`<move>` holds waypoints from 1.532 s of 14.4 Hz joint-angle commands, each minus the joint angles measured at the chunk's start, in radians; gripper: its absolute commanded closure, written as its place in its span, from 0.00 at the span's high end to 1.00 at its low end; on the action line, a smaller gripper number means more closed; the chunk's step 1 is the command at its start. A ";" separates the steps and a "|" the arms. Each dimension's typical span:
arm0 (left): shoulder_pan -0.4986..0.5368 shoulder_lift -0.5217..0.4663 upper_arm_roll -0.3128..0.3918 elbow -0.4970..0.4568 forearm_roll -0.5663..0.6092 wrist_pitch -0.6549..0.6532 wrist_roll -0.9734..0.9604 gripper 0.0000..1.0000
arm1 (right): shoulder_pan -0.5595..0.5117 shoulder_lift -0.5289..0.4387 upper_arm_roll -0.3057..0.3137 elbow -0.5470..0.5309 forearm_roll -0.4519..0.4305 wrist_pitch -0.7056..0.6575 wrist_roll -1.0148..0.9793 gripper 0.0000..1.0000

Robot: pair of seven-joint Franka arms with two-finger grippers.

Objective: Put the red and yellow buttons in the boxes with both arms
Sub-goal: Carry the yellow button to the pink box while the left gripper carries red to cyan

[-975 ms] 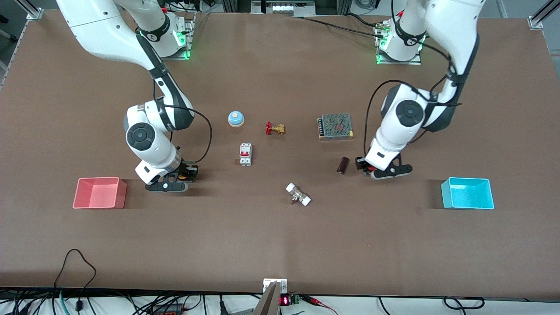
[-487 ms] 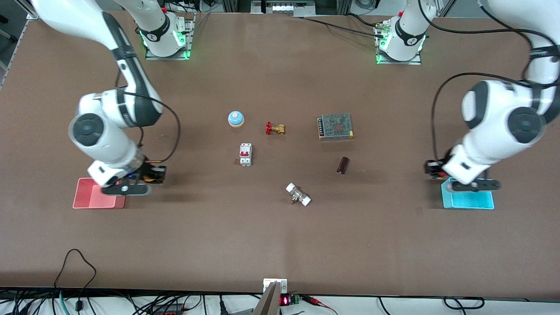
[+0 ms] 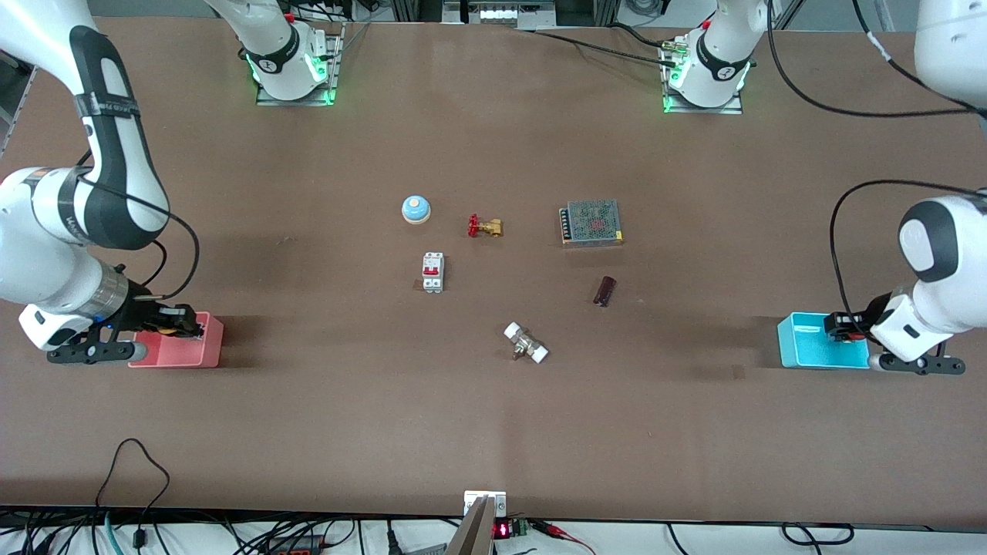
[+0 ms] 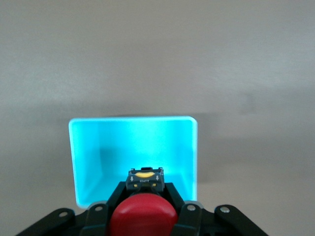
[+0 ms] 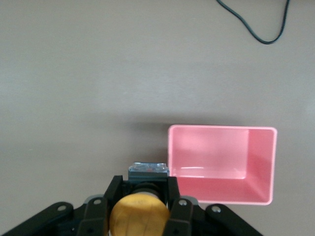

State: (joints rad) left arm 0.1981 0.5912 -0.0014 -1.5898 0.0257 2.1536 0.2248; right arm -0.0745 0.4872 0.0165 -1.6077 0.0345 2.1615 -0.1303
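- The left gripper [image 3: 840, 327] hangs over the cyan box [image 3: 796, 348], which sits on the counter [image 3: 493, 432] at the left arm's end.
- Its jaws are shut tight on the red button [image 4: 142, 215]. In the left wrist view the button sits right over the open cyan box [image 4: 133, 147].
- The right gripper [image 3: 185, 324] is at the pink box [image 3: 202, 348], at the right arm's end of the counter.
- Its jaws hold the yellow button [image 5: 140, 214]. In the right wrist view the button looks to be just beside the pink box [image 5: 221, 164], not over it.
- Both buttons are picked up and carried to the boxes, so most of the job looks done.
- What is left: each arm must let its button drop into its box. The right arm may need to line up a bit more first.
- Both boxes look empty inside.
- The other little things sit in the middle of the counter, well apart from both boxes.
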 commanded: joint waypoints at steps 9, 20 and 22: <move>0.035 0.139 -0.014 0.022 -0.010 0.071 0.030 0.20 | -0.048 0.192 -0.046 0.058 0.007 0.219 -0.179 0.31; 0.049 0.079 -0.023 0.014 -0.012 0.010 0.024 1.00 | -0.047 0.240 -0.052 0.032 0.010 0.268 -0.167 0.37; 0.043 0.021 -0.025 0.020 -0.012 -0.065 0.018 1.00 | -0.047 0.241 -0.052 0.032 0.012 0.268 -0.166 0.44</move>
State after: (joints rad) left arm 0.2330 0.6950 -0.0122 -1.5613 0.0255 2.1723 0.2307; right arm -0.1215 0.7298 -0.0360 -1.5723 0.0344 2.4177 -0.2891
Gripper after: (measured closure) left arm 0.000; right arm 0.590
